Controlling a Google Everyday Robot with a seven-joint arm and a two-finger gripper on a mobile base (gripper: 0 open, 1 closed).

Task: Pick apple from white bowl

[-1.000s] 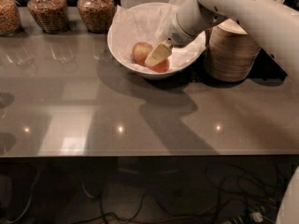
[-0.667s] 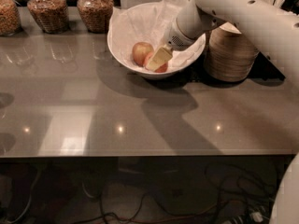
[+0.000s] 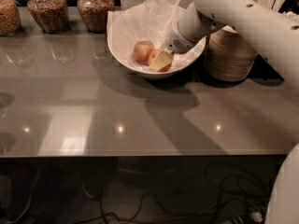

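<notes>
Inside large round glossy white bowl (image 3: 135,70), right of centre, on crinkled white tissue paper (image 3: 145,20): small round orange-red apple (image 3: 166,67), one. To its left, touching or just beside it: paler apple with yellow-green patches (image 3: 142,51), one.

Robot hand (image 3: 160,61): one, set low in the bowl at the end of a white arm (image 3: 243,17) from the upper right. Its pale end covers part of the orange-red apple's front. Apart or clamped: cannot tell.

Risks, as judged:
- An off-centre hold on round smooth skin may let the apple roll free on the lift.
- The tissue may snag and be dragged up with it.
- The paler apple may be nudged or taken by mistake.

Bowl stands at the back of grey glossy bench (image 3: 140,120).

Also present:
- Stacked beige disposable bowls (image 3: 229,55), one stack, just right of the white bowl.
- Glass jars of grain (image 3: 46,10), three, back left.
</notes>
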